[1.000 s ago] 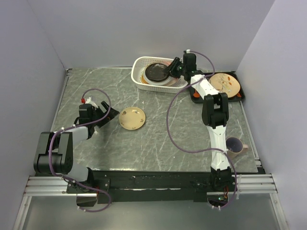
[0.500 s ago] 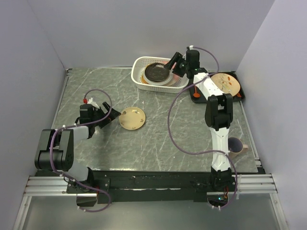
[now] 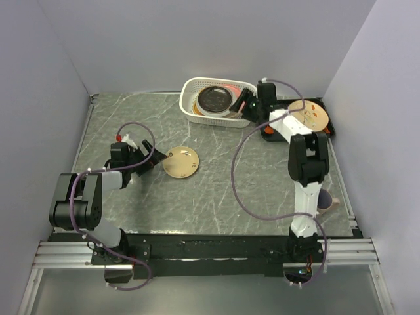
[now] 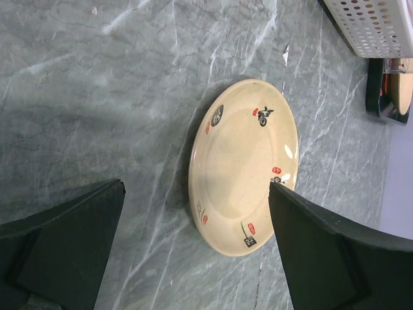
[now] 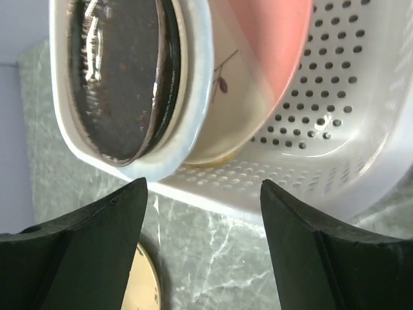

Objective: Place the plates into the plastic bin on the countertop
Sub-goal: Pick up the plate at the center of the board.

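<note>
Tan plate (image 3: 180,162) lies centre left on the surface (image 3: 216,190), just beside the wide-spread left fingers (image 4: 58,239). Right fingers (image 5: 322,258), wide and empty, hover by the white bin (image 3: 210,120) holding stacked plates (image 3: 214,100), upper centre.

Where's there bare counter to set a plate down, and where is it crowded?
Widest bare patch: the countertop between the tan plate and the mug. Also free: the far-left corner, bordered by the bin and the left gripper. Crowded: the far right, where the bin, the black tray and the right gripper sit close together.
</note>
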Action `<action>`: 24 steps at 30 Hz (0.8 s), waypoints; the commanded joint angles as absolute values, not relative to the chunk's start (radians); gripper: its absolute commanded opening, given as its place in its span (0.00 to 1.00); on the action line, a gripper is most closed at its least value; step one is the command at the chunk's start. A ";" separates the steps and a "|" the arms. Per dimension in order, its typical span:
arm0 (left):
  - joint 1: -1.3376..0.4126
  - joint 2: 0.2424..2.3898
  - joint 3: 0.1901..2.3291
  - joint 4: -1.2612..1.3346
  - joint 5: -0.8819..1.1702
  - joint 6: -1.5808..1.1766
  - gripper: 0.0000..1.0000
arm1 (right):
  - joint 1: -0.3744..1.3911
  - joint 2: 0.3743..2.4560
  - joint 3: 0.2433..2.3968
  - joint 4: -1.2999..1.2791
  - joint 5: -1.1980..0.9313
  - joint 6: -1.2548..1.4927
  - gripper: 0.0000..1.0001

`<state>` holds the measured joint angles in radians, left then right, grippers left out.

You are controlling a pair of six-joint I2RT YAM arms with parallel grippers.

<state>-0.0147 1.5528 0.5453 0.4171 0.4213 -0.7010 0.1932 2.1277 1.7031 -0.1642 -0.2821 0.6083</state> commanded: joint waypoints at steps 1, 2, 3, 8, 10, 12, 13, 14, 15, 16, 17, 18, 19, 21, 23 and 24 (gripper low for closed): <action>-0.018 1.526 0.568 0.442 0.414 -0.683 0.99 | 0.228 1.955 1.557 -0.040 -0.295 0.598 0.78; -0.018 1.517 0.566 0.442 0.410 -0.684 0.99 | 0.242 1.941 1.510 -0.038 -0.293 0.591 0.78; -0.018 1.513 0.566 0.440 0.410 -0.686 0.99 | 0.268 1.928 1.484 -0.022 -0.298 0.591 0.78; -0.018 1.496 0.568 0.425 0.399 -0.686 0.99 | 0.351 1.891 1.399 -0.017 -0.316 0.584 0.78; -0.018 1.491 0.565 0.420 0.399 -0.687 0.99 | 0.385 1.893 1.376 -0.003 -0.322 0.589 0.78; -0.018 1.485 0.560 0.422 0.396 -0.689 0.99 | 0.403 1.910 1.371 -0.005 -0.336 0.586 0.78; -0.018 1.482 0.558 0.422 0.396 -0.689 0.99 | 0.416 1.916 1.370 -0.006 -0.337 0.586 0.78; -0.018 1.477 0.554 0.425 0.396 -0.690 0.99 | 0.420 1.924 1.364 -0.003 -0.344 0.586 0.78; -0.018 1.474 0.551 0.423 0.394 -0.690 0.99 | 0.422 1.936 1.358 -0.002 -0.359 0.589 0.77; -0.018 1.471 0.549 0.422 0.396 -0.689 0.99 | 0.422 1.940 1.338 0.024 -0.370 0.601 0.77; -0.018 1.463 0.545 0.420 0.394 -0.687 0.99 | 0.423 1.945 1.327 0.040 -0.383 0.607 0.77; -0.018 1.459 0.545 0.417 0.393 -0.686 0.99 | 0.423 1.954 1.318 0.064 -0.409 0.610 0.77; -0.018 1.456 0.543 0.413 0.391 -0.684 0.99 | 0.425 1.957 1.306 0.074 -0.416 0.618 0.77; -0.018 1.448 0.546 0.405 0.393 -0.683 0.99 | 0.433 1.974 1.299 0.093 -0.432 0.621 0.77; -0.018 1.437 0.549 0.391 0.388 -0.681 0.99 | 0.436 1.988 1.305 0.086 -0.437 0.612 0.77; -0.018 1.431 0.549 0.388 0.390 -0.681 0.99 | 0.437 2.000 1.307 0.083 -0.439 0.611 0.76</action>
<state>-0.0147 1.4803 0.5446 0.3927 0.3946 -0.6994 0.4320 1.9682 1.3083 0.0334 -0.4038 0.6125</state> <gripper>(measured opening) 0.994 0.766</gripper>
